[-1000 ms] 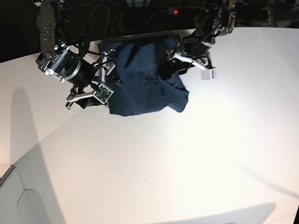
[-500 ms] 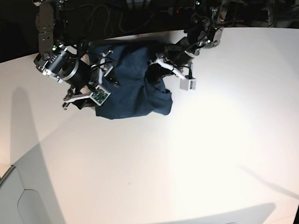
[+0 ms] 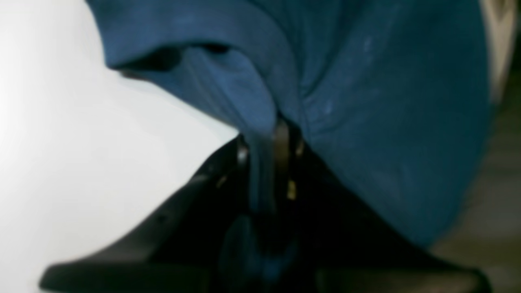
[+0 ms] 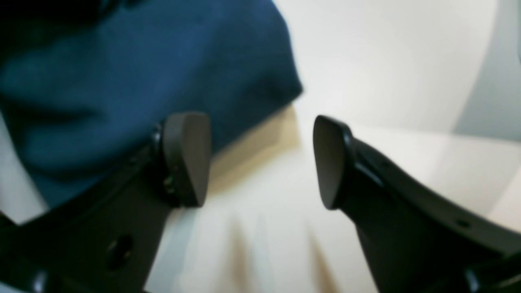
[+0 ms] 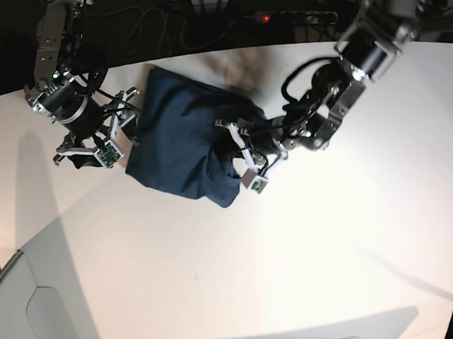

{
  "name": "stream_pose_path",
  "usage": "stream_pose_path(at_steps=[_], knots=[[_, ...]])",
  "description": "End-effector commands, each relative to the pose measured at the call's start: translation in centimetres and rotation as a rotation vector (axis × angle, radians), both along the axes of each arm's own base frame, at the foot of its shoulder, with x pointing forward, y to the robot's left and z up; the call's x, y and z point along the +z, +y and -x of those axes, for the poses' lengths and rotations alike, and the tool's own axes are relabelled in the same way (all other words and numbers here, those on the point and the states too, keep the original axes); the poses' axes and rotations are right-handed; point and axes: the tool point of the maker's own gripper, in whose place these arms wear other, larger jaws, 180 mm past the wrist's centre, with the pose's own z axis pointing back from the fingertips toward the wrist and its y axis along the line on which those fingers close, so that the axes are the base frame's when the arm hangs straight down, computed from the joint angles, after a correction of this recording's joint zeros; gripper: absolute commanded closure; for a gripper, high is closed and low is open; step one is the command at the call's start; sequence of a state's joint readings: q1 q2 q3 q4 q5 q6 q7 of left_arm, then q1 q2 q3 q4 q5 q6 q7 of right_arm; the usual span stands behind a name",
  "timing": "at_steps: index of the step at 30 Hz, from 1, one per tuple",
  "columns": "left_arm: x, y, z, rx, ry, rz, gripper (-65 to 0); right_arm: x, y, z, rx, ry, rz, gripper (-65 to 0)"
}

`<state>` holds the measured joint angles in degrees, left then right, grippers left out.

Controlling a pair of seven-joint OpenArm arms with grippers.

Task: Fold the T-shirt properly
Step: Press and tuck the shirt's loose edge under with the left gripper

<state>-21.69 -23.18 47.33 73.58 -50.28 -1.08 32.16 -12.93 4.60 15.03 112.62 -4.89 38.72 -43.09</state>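
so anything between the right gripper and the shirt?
Nothing visible. The open right gripper sits at the T-shirt edge, with only bare table between its jaws. The left gripper is already shut on a fold.

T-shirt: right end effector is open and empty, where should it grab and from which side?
Probably the loose outer edge of the T-shirt nearest the right end effector, coming in low along the table from that side. In the right wrist view that edge lies just ahead of the open fingers. The left end effector already pinches a fold opposite.
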Motion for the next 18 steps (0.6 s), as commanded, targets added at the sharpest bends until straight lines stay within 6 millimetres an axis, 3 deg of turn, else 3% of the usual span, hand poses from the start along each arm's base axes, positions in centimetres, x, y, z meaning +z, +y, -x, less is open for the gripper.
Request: stream_pose_path(at_steps=[1, 5, 10, 14, 18], knots=[[0.1, 0.7, -0.6, -0.027, -0.017, -0.059, 0.0, 1.1, -0.2, -0.5, 0.000, -0.043, -0.007, -37.5], [2.6, -0.9, -3.0, -0.185, -0.122, -0.114, 0.0, 0.9, -1.8, -0.1, -0.049, -0.034, 0.003, -37.5], [5.3, -4.3, -3.7, -0.411, -0.226, -0.089, 0.0, 1.0, -3.4, 0.0, -0.112, -0.037, 0.005, -37.5], [5.0, -5.9, -4.2, -0.534, -0.349, -0.187, 0.0, 1.0, -4.7, 0.3, -0.148, -0.037, 0.017, -37.5], [4.5, -7.7, -3.7, -0.780, -0.525, -0.343, 0.0, 1.1, -5.6, 0.4, -0.188, -0.039, 0.015, -37.5]])
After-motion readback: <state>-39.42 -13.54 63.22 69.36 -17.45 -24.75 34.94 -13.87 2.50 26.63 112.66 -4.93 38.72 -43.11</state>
